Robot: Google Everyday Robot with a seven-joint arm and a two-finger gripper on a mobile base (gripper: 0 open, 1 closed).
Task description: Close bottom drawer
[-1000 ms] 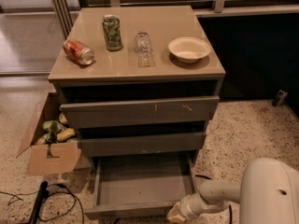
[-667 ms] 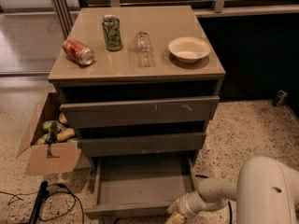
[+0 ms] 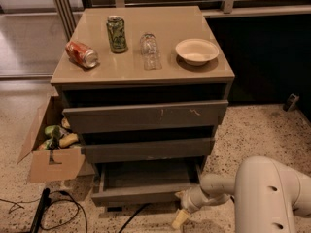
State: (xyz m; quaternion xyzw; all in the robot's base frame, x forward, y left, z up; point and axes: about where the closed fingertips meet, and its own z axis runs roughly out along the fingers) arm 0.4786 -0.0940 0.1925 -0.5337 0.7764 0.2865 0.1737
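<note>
The bottom drawer (image 3: 141, 193) of the grey-brown cabinet stands partly open, low in the camera view, with a strip of its flat grey inside (image 3: 148, 174) showing. My gripper (image 3: 182, 212) is at the drawer front's right end, close against the panel near the floor. My white arm (image 3: 272, 198) reaches in from the lower right. The mid-width drawer front (image 3: 148, 149) and the widest, scratched drawer front (image 3: 146, 115) sit above it.
On the cabinet top (image 3: 126, 74) are a fallen red can (image 3: 81, 53), an upright green can (image 3: 117, 34), a clear plastic bottle (image 3: 149, 50) and a white bowl (image 3: 197, 51). An open cardboard box (image 3: 51, 147) with items stands at the left. Black cables (image 3: 63, 210) lie on the floor.
The bottom drawer has slid inward; less of its inside shows than before. My gripper and arm have moved toward the cabinet with the drawer front.
</note>
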